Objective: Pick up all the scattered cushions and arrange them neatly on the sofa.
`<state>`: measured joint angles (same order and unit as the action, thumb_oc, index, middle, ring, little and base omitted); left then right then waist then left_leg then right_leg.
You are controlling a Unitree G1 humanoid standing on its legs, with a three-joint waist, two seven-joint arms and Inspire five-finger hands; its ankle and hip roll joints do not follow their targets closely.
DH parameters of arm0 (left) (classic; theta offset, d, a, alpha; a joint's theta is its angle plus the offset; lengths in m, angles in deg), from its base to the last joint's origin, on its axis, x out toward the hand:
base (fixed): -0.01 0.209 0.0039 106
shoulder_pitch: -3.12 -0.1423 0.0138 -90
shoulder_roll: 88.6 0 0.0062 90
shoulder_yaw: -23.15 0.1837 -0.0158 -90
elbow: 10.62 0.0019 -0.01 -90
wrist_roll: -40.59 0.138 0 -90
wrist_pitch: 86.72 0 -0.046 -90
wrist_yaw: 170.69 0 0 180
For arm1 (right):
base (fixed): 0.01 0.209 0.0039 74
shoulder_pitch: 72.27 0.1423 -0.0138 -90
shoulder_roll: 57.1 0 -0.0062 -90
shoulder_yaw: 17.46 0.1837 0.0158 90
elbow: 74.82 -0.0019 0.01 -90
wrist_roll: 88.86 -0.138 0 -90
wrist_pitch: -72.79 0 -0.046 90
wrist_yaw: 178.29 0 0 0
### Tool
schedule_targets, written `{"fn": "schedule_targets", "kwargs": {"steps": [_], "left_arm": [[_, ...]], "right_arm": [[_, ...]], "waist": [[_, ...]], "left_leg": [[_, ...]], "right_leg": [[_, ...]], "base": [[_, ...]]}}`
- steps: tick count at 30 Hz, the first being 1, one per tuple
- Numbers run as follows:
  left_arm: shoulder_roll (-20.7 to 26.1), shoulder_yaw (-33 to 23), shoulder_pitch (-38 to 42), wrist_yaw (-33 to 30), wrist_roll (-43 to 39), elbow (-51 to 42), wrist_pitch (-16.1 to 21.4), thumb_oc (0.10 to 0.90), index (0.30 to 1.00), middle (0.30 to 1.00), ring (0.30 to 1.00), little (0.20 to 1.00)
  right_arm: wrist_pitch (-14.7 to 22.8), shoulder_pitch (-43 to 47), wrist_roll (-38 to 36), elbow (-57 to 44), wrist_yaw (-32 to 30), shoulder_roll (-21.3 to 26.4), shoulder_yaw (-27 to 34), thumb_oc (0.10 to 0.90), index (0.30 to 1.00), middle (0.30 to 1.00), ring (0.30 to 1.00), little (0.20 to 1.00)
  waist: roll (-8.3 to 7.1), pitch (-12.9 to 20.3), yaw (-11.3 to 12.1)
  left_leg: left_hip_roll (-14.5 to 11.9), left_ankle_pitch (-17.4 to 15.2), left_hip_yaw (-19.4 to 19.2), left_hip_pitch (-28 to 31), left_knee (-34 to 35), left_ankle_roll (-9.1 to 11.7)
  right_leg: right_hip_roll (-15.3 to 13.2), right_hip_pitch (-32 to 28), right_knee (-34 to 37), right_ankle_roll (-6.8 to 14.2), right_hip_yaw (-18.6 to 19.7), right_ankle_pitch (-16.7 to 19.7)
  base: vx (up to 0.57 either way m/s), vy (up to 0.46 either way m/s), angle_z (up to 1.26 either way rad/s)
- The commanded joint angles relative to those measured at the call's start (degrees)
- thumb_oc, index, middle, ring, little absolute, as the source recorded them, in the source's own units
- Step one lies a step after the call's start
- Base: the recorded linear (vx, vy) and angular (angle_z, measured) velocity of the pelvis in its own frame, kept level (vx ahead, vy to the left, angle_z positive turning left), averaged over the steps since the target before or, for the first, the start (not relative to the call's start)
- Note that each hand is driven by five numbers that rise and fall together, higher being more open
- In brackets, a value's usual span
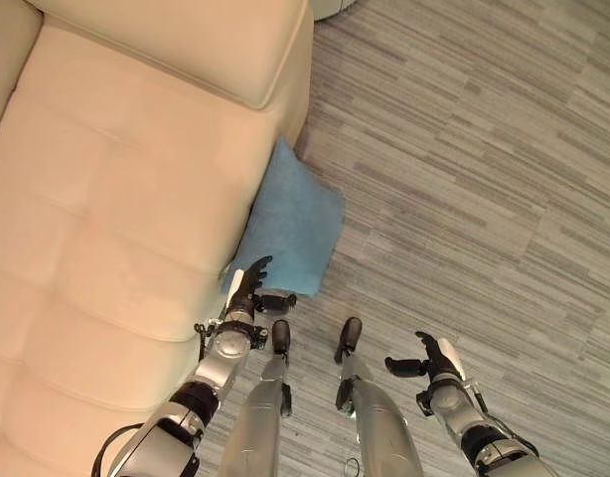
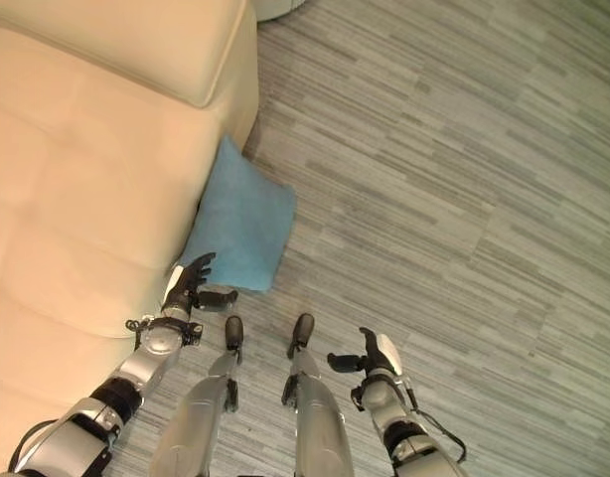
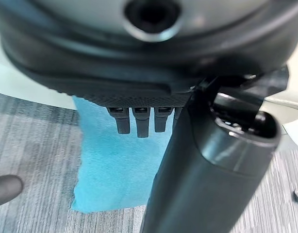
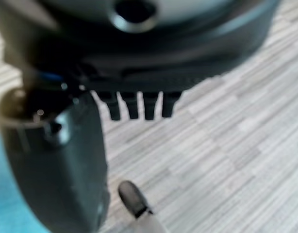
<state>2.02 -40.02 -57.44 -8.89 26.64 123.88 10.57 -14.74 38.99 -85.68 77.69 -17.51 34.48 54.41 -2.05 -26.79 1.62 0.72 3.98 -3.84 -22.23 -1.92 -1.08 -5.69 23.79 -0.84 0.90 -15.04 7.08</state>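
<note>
A light blue cushion (image 1: 293, 225) leans on the floor against the front of the cream sofa (image 1: 116, 199), standing on its edge. My left hand (image 1: 249, 290) hovers open just at the cushion's near lower corner, fingers straight and thumb spread; its wrist view shows the cushion (image 3: 115, 165) past the fingers (image 3: 139, 121). My right hand (image 1: 432, 360) hangs open over bare floor, well to the right of the cushion, holding nothing. Its fingers (image 4: 137, 104) point at the floor.
Grey striped carpet floor (image 1: 484, 179) stretches to the right of the sofa. The sofa's armrest (image 1: 206, 45) rises above the cushion. A pale round object's edge (image 1: 330, 8) shows at the far end of the sofa.
</note>
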Motion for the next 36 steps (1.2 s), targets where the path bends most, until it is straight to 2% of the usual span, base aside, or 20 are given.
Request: {"fn": "schedule_targets", "kwargs": {"steps": [1,11,13,14,21,32,36], "left_arm": [[1.1,-1.7,3.1,-3.8,3.3,-2.6,4.2,0.8,0.9,0.9,0.9,0.9],[2.2,-3.1,11.1,-10.9,4.7,2.7,3.4,0.8,0.9,0.9,0.9,0.9],[2.2,-3.1,11.2,-10.9,4.7,2.7,3.4,0.8,0.9,0.9,0.9,0.9],[2.9,-3.0,13.3,-11.3,4.4,4.4,3.2,0.8,0.9,0.9,0.9,0.9],[4.3,-2.7,17.0,-13.2,5.2,7.4,2.4,0.8,0.9,0.9,0.9,0.9],[6.8,-4.2,19.3,-16.8,6.3,8.0,2.0,0.8,0.9,0.9,0.9,0.9],[6.3,-4.9,19.2,-18.4,6.4,8.3,1.8,0.8,0.9,0.9,0.9,0.9]], "right_arm": [[1.5,0.8,-1.6,-0.3,-3.3,2.5,-2.2,0.8,0.9,0.9,0.9,0.9],[2.6,6.2,-2.2,0.6,-6.2,0.3,-4.5,0.8,0.9,0.9,0.9,0.9],[2.6,6.2,-2.2,0.7,-6.2,0.3,-4.5,0.8,0.9,0.9,0.9,0.9],[2.6,7.1,-2.5,0.8,-6.7,0.4,-4.9,0.8,0.9,0.9,0.9,0.9],[2.8,10.4,-3.5,2.1,-7.5,0.6,-5.2,0.8,0.9,0.9,0.9,0.9],[3.7,9.8,-3.1,1.8,-8.3,-0.3,-5.4,0.8,0.9,0.9,0.9,0.9],[3.6,9.7,-2.7,1.3,-8.7,-0.7,-5.7,0.8,0.9,0.9,0.9,0.9]], "waist": [[-0.53,0.7,-0.6],[-0.68,-0.8,-1.9],[-0.68,-0.8,-1.9],[-0.67,-0.9,-2.1],[-0.78,-1.7,-2.5],[-1.34,-1.6,-3.1],[-1.45,-1.8,-3.1]], "left_leg": [[-0.6,-2.1,2.1,-5.2,-2.8,2.1],[-1.1,-1.3,2.1,-9.4,-3.0,2.5],[-1.1,-1.3,2.1,-9.5,-3.0,2.5],[-1.5,-2.7,2.5,-9.5,-2.8,2.9],[-1.4,-2.8,2.9,-12.4,-3.4,2.8],[-1.0,-3.9,3.4,-15.5,-5.0,2.6],[-0.9,-4.2,3.5,-16.0,-5.2,2.5]], "right_leg": [[-2.6,-1.0,-1.5,6.1,1.7,-4.5],[-2.4,3.6,-1.1,6.2,1.8,-3.5],[-2.4,3.6,-1.1,6.2,1.8,-3.5],[-2.0,4.0,-1.2,6.7,2.3,-4.4],[-2.1,6.5,-1.5,6.7,2.3,-4.2],[-2.1,8.8,-0.8,7.1,2.6,-3.4],[-2.2,9.3,-0.7,7.1,2.8,-3.4]], "base": [[0.0,0.0,0.0],[0.0,-0.005,-0.02],[0.05,-0.005,0.01],[0.1,-0.01,0.01],[0.02,0.003,-0.01],[0.02,0.008,0.0],[0.01,0.008,0.01]]}}
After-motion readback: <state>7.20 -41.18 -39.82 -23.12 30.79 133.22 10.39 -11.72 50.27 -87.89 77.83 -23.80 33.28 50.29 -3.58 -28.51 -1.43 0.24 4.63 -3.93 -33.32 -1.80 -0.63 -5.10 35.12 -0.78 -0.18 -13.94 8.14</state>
